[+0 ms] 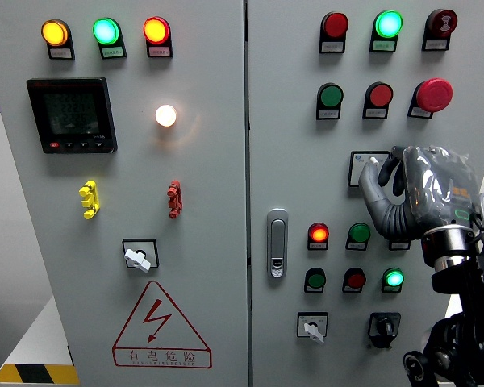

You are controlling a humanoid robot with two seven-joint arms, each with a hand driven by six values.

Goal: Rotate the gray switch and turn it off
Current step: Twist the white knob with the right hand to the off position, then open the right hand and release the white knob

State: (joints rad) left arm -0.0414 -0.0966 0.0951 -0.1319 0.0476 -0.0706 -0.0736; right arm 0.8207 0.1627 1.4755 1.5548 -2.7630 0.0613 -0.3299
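My right hand, grey and wrapped in clear plastic, is pressed against the right door of the control panel. It covers most of a white, black-rimmed plate, and whatever is mounted on that plate is hidden behind the hand. A grey rotary switch sits low on the right door, well below the hand, with its lever pointing down-right. Another grey rotary switch is on the left door, far from the hand. The left arm does not show.
A black rotary switch sits beside the lower grey one. Red and green pushbuttons and lit lamps surround the hand, and a red mushroom button sits above it. A door handle and a digital meter lie to the left.
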